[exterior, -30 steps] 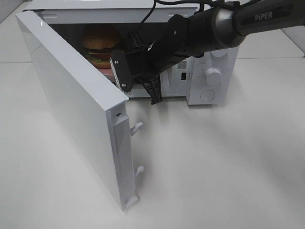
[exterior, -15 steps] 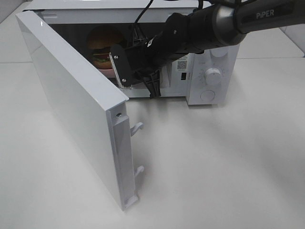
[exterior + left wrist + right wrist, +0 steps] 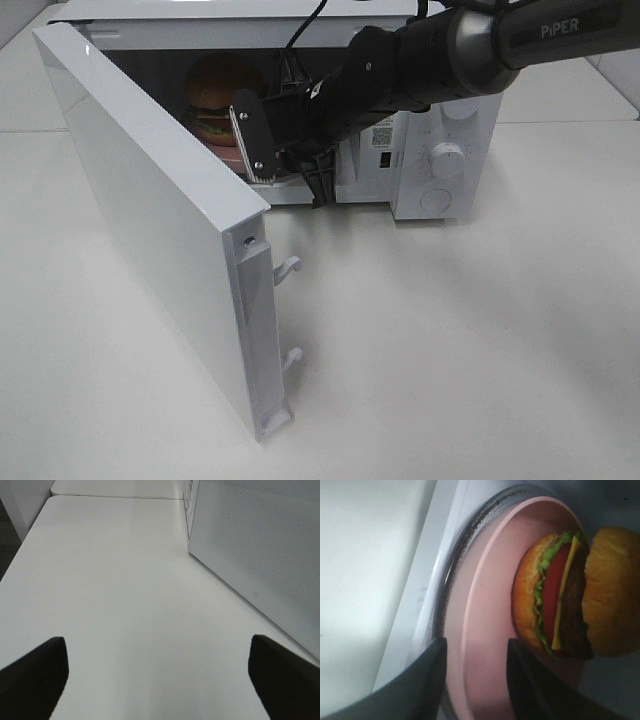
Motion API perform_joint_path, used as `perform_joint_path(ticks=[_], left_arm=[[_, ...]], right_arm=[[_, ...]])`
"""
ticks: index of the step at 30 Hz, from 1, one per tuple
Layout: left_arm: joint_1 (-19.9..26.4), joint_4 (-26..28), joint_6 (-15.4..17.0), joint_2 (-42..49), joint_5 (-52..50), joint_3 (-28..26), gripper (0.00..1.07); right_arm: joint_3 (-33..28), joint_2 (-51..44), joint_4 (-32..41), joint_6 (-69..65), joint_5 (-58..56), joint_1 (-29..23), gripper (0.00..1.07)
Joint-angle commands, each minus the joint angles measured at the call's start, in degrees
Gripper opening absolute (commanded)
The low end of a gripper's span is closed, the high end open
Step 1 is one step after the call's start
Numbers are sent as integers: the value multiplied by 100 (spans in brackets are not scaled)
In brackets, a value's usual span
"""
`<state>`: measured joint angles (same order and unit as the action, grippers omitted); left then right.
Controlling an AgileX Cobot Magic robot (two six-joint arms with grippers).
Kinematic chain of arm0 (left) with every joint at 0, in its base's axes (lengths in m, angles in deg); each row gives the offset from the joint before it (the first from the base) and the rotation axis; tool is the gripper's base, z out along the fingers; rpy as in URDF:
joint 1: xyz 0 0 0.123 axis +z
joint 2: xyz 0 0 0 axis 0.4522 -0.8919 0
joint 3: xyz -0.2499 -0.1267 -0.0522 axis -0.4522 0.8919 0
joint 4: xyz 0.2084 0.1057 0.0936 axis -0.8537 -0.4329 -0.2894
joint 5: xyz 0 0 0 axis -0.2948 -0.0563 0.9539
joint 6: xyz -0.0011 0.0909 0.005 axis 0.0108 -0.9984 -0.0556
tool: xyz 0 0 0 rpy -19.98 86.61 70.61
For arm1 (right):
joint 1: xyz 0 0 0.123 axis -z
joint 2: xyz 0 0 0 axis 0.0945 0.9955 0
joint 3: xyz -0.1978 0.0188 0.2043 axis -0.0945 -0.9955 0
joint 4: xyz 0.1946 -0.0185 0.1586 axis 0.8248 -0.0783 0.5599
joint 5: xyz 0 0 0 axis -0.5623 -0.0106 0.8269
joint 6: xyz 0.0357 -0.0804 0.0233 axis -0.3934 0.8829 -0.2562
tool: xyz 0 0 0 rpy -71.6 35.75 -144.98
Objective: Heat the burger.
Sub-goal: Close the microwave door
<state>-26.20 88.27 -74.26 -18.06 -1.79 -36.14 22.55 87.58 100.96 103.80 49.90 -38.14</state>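
Worktop point(image 3: 480, 330): microwave point(image 3: 440, 130) stood on it, door point(image 3: 150, 220) swung wide so cavity can be reached. Pink plate point(image 3: 485, 630) seated on turntable point(image 3: 451, 580). Burger point(image 3: 565, 595) carried on plate, inside cavity, placed for heating.

Right jaws held apart astride plate rim, seemingly not pinching it; contact hard to judge. Left jaws spread wide, nothing between, parked over worktop beside door.

Plate rim and jaw gap shown only by right wrist view; hidden by arm in overhead view.

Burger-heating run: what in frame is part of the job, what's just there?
Job: burger; pink plate under it; microwave; open door; right end effector, straddling the plate's rim.
Just there: left end effector, open, holding nothing; table.
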Motion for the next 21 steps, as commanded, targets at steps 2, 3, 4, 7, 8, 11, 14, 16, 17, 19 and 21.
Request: perform_joint_path(ticks=[2, 3, 4, 7, 8, 11, 14, 16, 17, 19, 21], left_arm=[[6, 23, -6, 23, -86, 0, 90], [6, 23, -6, 23, -86, 0, 90], [6, 23, -6, 23, -86, 0, 90], [6, 23, -6, 23, -86, 0, 90], [6, 23, -6, 23, -86, 0, 90], [6, 23, -6, 23, -86, 0, 90], [6, 23, -11, 23, -86, 0, 90], [6, 23, -11, 23, -86, 0, 90], [6, 23, -11, 23, -86, 0, 90], [6, 23, -6, 23, -86, 0, 90], [6, 23, -11, 23, -86, 0, 90]], right_arm=[[-258, -321, -6, -80, 183, -11, 39], [-332, -378, -11, -80, 229, -11, 40], [-332, -378, -11, -80, 229, -11, 40], [-642, -544, -155, -166, 269, -11, 47], [-716, -590, -166, -189, 275, -11, 49], [-848, -682, -195, -241, 281, -11, 54], [-1060, -831, -212, -338, 327, -11, 64], [-1238, -934, -223, -407, 481, -11, 70], [-1375, -1031, -246, -516, 647, 6, 76], [-1450, -1083, -264, -584, 722, 6, 79], [-1690, -1301, -510, -728, 762, 6, 81]])
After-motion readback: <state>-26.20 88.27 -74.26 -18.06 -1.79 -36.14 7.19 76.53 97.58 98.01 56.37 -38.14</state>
